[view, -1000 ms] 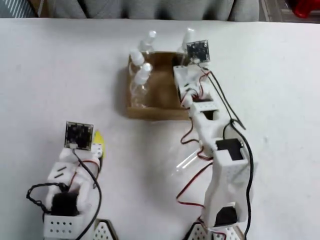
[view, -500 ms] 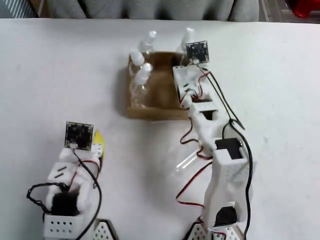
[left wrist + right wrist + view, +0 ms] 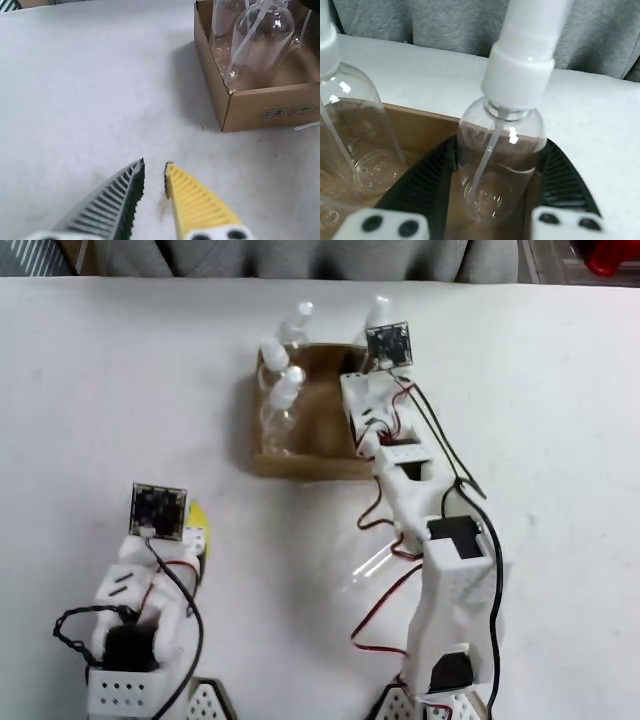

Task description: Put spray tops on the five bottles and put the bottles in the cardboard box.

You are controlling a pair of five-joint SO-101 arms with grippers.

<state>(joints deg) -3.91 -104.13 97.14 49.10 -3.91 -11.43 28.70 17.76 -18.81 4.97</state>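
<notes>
**Capped bottle clamped at the box corner**

The cardboard box [image 3: 318, 462] holds other capped bottles [image 3: 280, 390] along the wall farthest from the right gripper [image 3: 497, 175]. That gripper is clamped on one upright bottle [image 3: 512, 125], spray top on, inside a box corner. The left gripper [image 3: 154, 172] sits well apart from the box, its jaws slightly parted and holding nothing

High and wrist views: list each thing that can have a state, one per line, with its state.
cardboard box: open-topped, bottles inside
held bottle: upright, spray top on
right gripper: shut on held bottle
left gripper: slightly open, empty
three other bottles: in the box, tops on
</notes>
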